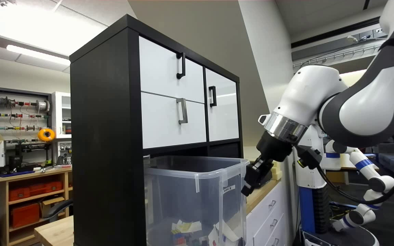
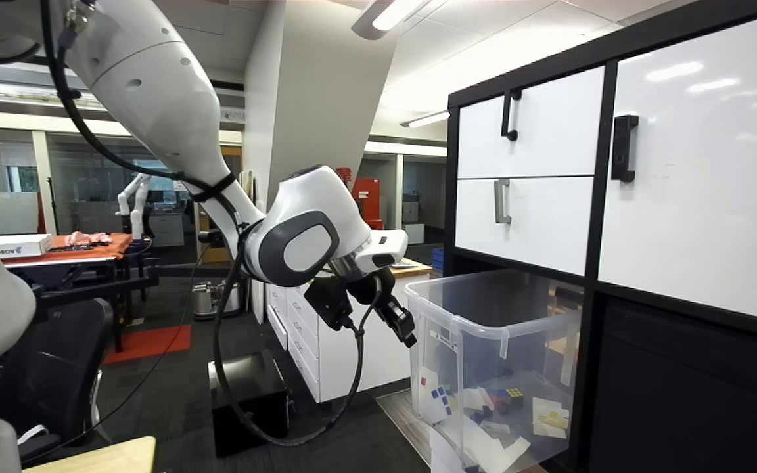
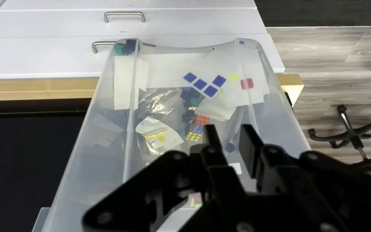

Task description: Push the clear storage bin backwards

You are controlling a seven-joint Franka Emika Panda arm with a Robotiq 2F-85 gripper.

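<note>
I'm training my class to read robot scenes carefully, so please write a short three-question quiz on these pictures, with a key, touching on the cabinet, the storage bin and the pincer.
1. Multiple choice. On the black cabinet, what colour is the handle of the lower of the two stacked white fronts?
A) Red
B) Grey
C) Yellow

2. True or false. Look at the clear storage bin in both exterior views: its top is covered.

3. Fill the gap. In the wrist view, the pincer is ____ (open or shut).

Key
1. B
2. False: its top is uncovered.
3. Open: a gap shows.
</note>
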